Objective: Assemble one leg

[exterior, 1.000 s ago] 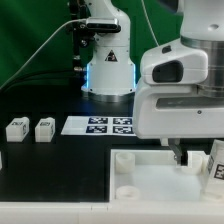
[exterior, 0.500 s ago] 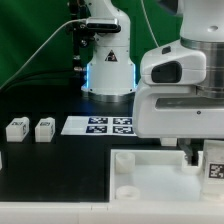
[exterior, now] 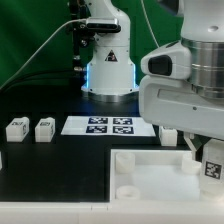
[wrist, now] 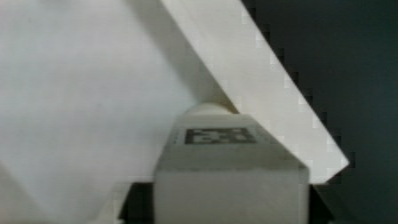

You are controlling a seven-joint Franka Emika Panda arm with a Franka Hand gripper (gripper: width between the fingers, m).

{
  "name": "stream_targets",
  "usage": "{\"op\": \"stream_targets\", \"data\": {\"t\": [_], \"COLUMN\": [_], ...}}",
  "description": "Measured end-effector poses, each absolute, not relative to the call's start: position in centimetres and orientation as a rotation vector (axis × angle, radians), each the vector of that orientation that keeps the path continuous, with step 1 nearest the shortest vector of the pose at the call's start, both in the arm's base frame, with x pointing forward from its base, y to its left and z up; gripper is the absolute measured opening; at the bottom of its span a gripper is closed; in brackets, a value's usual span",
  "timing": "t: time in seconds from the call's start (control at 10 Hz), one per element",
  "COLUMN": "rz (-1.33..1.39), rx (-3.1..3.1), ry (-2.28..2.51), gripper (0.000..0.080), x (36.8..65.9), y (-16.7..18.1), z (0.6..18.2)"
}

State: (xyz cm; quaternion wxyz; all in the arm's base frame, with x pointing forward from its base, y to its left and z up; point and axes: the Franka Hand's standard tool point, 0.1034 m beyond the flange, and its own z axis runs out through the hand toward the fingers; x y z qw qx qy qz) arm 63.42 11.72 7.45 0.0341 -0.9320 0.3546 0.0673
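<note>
REMOTE DESK: I see the gripper [exterior: 203,152] clenched on the leg [exterior: 213,161], turning it where it stands in the white tray's corner at the exterior view's right edge. I judge the hold is meant to screw the post into a corner of that tray. In the wrist view the leg's marker face sits close by the tray's slanting rim; I cannot tell whether they touch. A spare leg [exterior: 15,127] and its twin [exterior: 44,128] stand close together, left of the marker board [exterior: 100,125].
</note>
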Motion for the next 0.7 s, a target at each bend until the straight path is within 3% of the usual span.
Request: {"op": "stream_targets", "data": {"t": [0.4,0.7], "rz": [0.148,0.126], "rx": [-2.197,-1.873], "ry": [2.08,2.36], "gripper": [0.0291,0.0292], "x": [63.44,63.53], "y": [11.97,12.17], "z": [7.25,7.28]}}
